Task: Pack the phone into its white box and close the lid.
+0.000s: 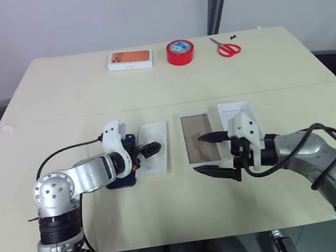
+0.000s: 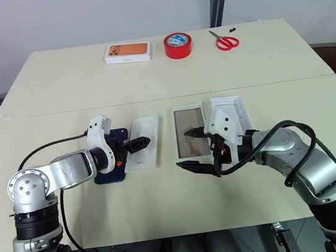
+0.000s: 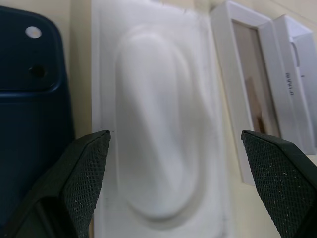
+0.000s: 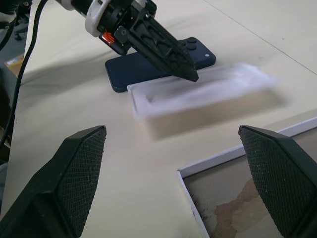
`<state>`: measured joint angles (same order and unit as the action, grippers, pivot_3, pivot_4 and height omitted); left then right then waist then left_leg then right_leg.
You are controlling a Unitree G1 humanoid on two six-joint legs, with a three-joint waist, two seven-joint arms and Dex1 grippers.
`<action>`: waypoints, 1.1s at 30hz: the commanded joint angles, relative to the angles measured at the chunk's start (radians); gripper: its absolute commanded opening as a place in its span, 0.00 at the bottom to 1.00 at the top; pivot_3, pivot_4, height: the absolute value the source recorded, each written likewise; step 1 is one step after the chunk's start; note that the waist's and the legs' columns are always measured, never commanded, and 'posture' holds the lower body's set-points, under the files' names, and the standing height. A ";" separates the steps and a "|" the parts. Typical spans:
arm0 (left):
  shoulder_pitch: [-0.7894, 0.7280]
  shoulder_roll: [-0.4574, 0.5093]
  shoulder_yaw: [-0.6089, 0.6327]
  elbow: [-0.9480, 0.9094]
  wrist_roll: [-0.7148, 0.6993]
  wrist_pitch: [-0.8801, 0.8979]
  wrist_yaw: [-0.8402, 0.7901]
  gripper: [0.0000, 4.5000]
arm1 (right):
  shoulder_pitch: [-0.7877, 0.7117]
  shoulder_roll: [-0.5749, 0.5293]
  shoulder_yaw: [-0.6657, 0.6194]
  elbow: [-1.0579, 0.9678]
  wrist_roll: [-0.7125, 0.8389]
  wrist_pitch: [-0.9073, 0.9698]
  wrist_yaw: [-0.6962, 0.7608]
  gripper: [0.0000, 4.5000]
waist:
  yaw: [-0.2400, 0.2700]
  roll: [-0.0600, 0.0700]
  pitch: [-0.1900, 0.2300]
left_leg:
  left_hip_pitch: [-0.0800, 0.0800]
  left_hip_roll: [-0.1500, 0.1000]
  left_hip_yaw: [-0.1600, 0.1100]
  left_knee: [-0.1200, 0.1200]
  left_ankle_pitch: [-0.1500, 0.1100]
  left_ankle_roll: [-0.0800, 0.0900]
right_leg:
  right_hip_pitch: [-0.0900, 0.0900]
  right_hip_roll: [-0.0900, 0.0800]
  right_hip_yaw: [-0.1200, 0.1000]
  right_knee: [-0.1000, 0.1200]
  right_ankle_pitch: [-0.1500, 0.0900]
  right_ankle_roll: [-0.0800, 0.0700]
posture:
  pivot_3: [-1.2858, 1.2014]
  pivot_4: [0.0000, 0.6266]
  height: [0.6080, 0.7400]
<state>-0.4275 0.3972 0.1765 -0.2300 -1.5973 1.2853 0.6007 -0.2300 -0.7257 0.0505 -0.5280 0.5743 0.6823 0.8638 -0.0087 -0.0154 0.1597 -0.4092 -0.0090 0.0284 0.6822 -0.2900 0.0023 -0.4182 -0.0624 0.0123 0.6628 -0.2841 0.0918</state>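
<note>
The left gripper point(image 1: 148, 148) stands released, holding nothing, its fingers point(image 3: 81, 173) spread over the white insert point(image 1: 154, 146) with the phone point(image 1: 121, 170) just beside it, lying flat toward the table's point(image 1: 57, 91) left edge. The right gripper point(image 1: 214, 152) is likewise released and empty, hovering over the near end of the box point(image 1: 199, 136), which sits open, tan inside, at mid-table. The lid point(image 1: 238, 122) lies touching or nearly touching the box on its right. Tape point(image 1: 180, 52), scissors point(image 1: 226, 47) and an orange-pictured box point(image 1: 129, 59) line the far edge, well apart from the work.

The step in hand looks like setting the white insert aside, and the left gripper has just let go of it. It should shift away from the insert toward the phone, then come down with one finger on each long side. The phone is slim and glossy, so it will likely slip. Tipping an edge up against the insert may help. The right gripper could steady the box, keeping clear of its opening.
</note>
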 commanded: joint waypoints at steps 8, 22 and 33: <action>0.004 0.063 -0.062 -0.070 -0.137 -0.149 0.032 0.99 | -0.017 0.008 -0.004 -0.018 0.014 -0.015 0.016 1.00 | -0.001 0.000 0.000 | 0.000 0.000 0.000 0.000 0.000 0.000 | 0.000 0.000 0.000 0.000 0.000 0.000 | 0.52 0.24 0.88; -0.012 0.139 -0.133 -0.015 -0.076 -0.200 0.058 0.99 | -0.018 0.002 -0.009 -0.024 0.018 -0.002 0.025 1.00 | 0.001 0.000 0.000 | 0.000 0.000 0.000 0.000 0.000 0.000 | 0.000 0.000 0.000 0.000 0.000 0.000 | 0.52 0.24 0.88; -0.007 0.136 -0.173 0.007 -0.115 -0.195 0.066 0.99 | -0.017 0.003 -0.012 -0.027 0.018 0.000 0.019 1.00 | 0.000 0.000 0.000 | 0.000 0.000 0.000 0.000 0.000 0.000 | 0.000 0.000 0.000 0.000 0.000 0.000 | 0.52 0.24 0.88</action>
<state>-0.4272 0.5325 0.0111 -0.2127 -1.6848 1.0983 0.6608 -0.2377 -0.7240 0.0514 -0.5266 0.5740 0.6873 0.8836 -0.0090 -0.0155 0.1598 -0.4091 -0.0090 0.0284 0.6822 -0.2900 0.0023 -0.4179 -0.0624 0.0121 0.6625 -0.2841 0.0917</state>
